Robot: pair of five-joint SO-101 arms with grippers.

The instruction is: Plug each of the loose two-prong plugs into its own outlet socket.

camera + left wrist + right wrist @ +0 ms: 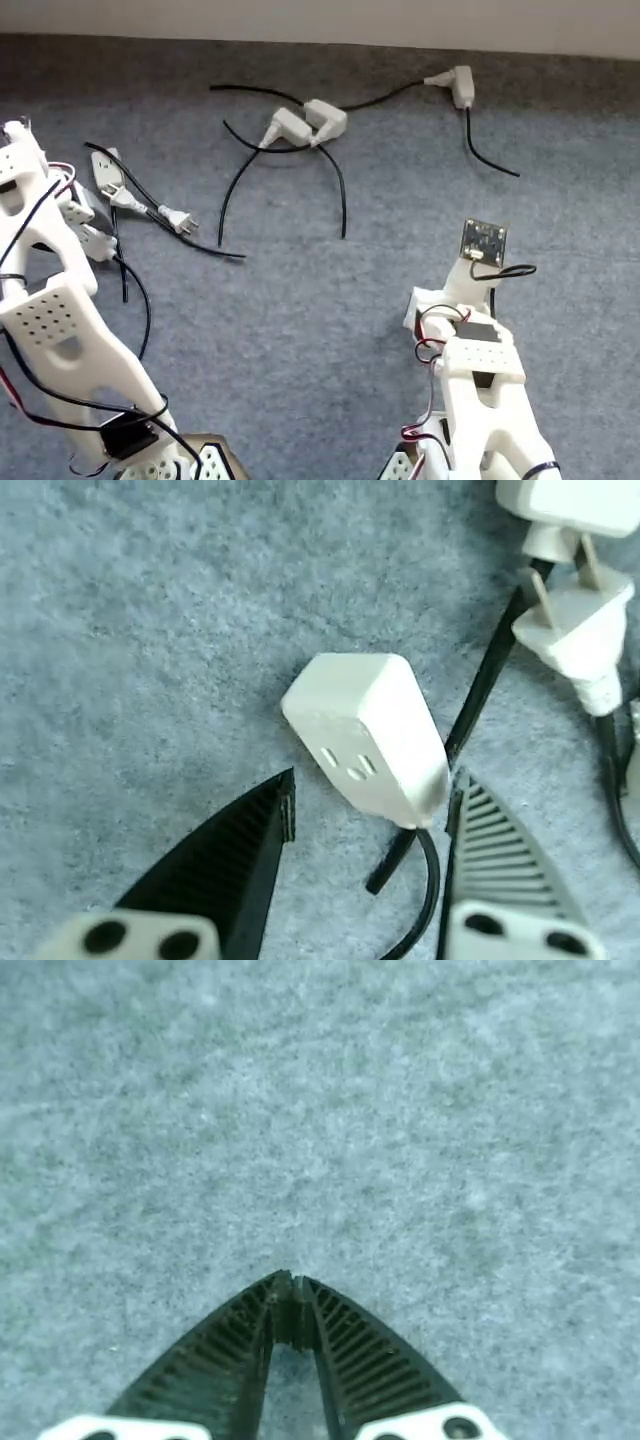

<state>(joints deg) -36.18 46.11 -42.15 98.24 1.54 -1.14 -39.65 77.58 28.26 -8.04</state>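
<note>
**While the right arm stands off, the left gripper straddles a socket**

Since the coming move turns on what lies between the fingers, the left wrist view is taken first. The left gripper (pixel 372 798) stands partly open, holding nothing. The socket (pixel 365 735) lies on the mat between the two fingertips. One ribbed finger (pixel 490 830) is just beside the socket's cable end; the other is apart from the body. The socket's long axis runs roughly along the line of the fingers, with its slotted face turned up toward the camera. In my judgement, closing would pinch it across its width.

A loose two-prong plug (pixel 575 630) lies outside the jaws, near the socket, beyond a black cable (pixel 485 680) that runs between them. Its prongs point away from the socket. The left arm is plainly the nearer to both.

The right gripper (pixel 295 1305) is closed on nothing over bare mat (pixel 300 1110).

Materials:
- Socket and plug: smooth white moulded plastic, the socket a rounded block.
- Prongs: flat metal.
- Cable: thin and limp.
- Mat: grey, felt-like.
</note>
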